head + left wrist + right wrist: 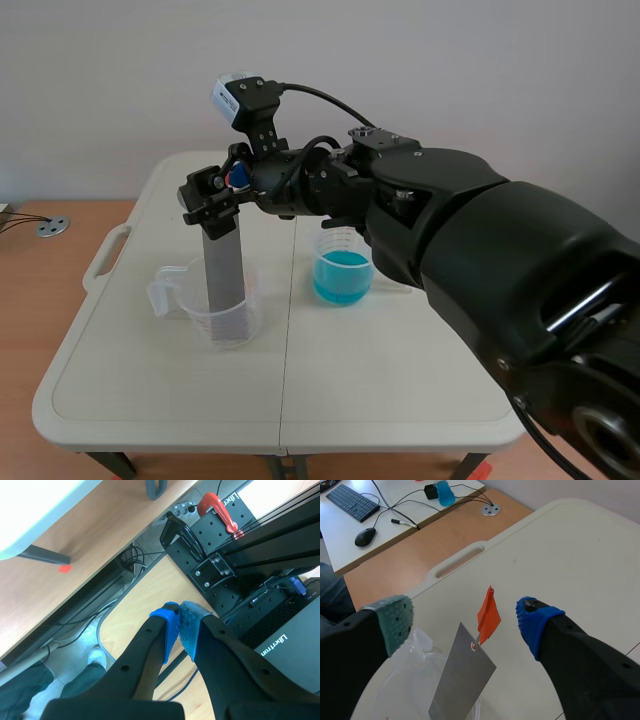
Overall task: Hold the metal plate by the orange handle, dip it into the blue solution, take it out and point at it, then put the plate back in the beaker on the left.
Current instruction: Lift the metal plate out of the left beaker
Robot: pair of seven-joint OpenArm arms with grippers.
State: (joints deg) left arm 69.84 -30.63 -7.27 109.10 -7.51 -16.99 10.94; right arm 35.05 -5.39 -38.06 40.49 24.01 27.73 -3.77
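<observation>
A grey metal plate stands upright in the clear beaker on the left of the white table. In the right wrist view the plate carries an orange handle at its top corner. My right gripper is open, with the handle between its fingers and touching neither pad. In the scene view that gripper hovers just over the plate's top. The beaker of blue solution stands to the right of it. My left gripper is shut on nothing, off the table, over the light wooden board of my stand.
The right arm stretches across the table above the blue beaker. A carry slot lies in the table's edge ahead of the right gripper. Beyond it stands a desk with a keyboard and mouse. A black frame with a red clamp lies ahead of the left gripper.
</observation>
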